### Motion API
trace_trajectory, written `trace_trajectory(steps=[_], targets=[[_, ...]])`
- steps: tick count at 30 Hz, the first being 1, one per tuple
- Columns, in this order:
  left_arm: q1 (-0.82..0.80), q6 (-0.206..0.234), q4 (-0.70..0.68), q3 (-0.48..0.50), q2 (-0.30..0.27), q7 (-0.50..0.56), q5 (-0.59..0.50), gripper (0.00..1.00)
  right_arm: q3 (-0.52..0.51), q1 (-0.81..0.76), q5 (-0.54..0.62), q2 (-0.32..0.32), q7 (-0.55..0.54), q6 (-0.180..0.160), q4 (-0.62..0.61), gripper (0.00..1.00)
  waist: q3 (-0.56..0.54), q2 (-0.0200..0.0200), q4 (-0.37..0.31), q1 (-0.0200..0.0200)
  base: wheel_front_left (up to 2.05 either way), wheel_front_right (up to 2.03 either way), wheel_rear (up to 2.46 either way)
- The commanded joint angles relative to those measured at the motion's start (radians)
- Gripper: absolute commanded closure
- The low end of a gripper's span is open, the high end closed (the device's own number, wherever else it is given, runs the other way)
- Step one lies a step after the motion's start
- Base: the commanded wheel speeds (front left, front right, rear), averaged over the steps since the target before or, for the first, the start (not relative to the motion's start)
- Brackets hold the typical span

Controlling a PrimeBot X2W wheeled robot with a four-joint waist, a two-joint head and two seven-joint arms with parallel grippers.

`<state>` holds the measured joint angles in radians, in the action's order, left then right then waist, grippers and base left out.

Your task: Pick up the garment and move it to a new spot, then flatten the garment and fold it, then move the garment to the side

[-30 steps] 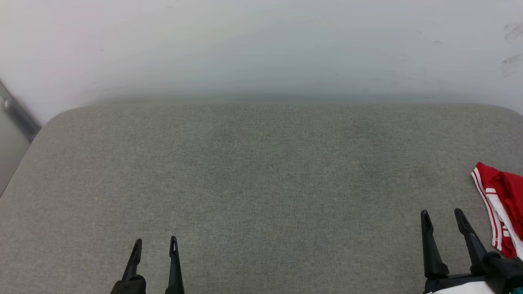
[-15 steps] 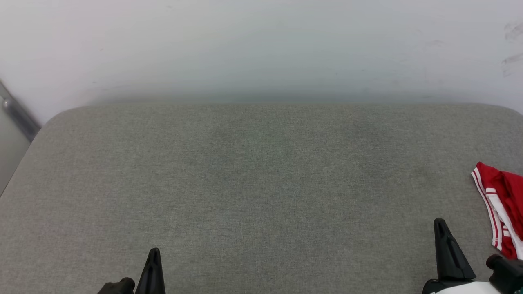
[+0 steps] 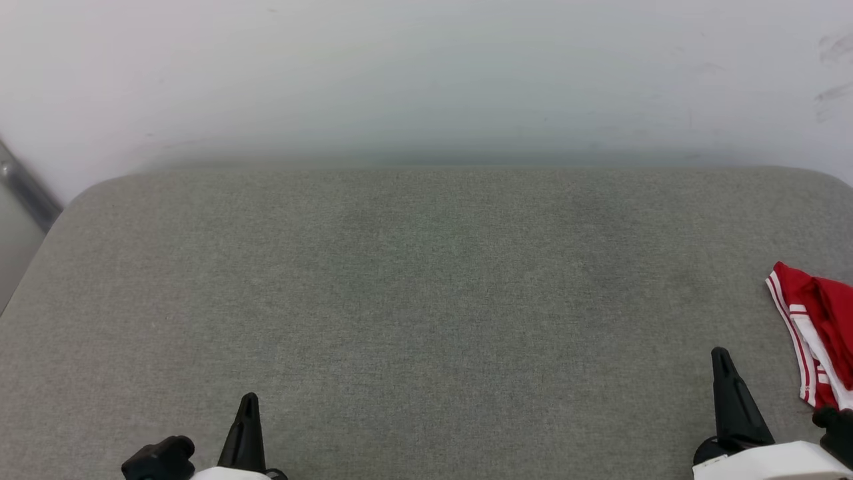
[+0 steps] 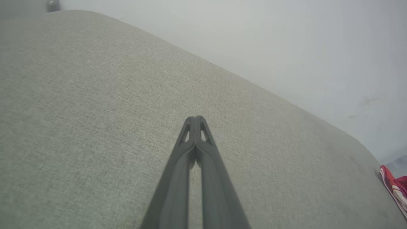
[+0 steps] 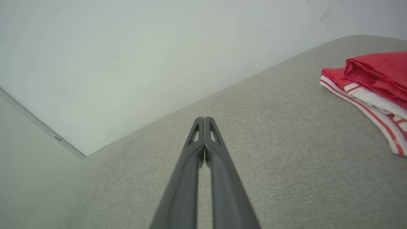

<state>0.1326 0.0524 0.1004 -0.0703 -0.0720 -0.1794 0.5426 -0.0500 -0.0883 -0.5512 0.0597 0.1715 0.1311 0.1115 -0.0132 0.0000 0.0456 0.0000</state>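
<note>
**Red shirt at the right edge, both grippers empty**

Item one: the garment (image 3: pixel 816 320), red with white and striped trim, is lying in bunched layers at the right edge of the grey fabric tabletop (image 3: pixel 426 287), partly running out of the head view.

Item two: the right gripper (image 3: pixel 720 353) is pointing up the tabletop near the garment without touching it, its fingers (image 5: pixel 187 184) pressing together on nothing.

Item three: the left gripper (image 3: pixel 248 400) is sitting well apart at the lower left, its fingers (image 4: pixel 175 184) likewise together.

Item four: a pale wall (image 3: pixel 426 80) is standing behind.
</note>
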Motion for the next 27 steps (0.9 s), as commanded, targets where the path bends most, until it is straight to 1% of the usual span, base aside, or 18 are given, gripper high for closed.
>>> trace_trajectory(steps=[1,14,27], targets=[[-0.027,-0.008,-0.006,0.005,-0.007,0.005,0.037,1.0,0.0,0.03,-0.039,0.01,-0.007,0.0,-0.007,1.0,0.0,0.0,0.0,0.0,0.0,0.0,0.0],[-0.071,-0.042,0.022,0.022,-0.014,0.046,0.248,1.0,-0.002,0.064,-0.241,0.015,-0.052,0.0,0.018,1.0,0.002,0.0,-0.006,0.0,0.0,0.0,0.0],[-0.105,-0.072,0.044,0.04,-0.019,0.084,0.427,1.0,-0.006,0.091,-0.415,0.017,-0.093,0.0,0.04,1.0,0.004,0.0,-0.012,0.0,0.0,0.0,0.0]])
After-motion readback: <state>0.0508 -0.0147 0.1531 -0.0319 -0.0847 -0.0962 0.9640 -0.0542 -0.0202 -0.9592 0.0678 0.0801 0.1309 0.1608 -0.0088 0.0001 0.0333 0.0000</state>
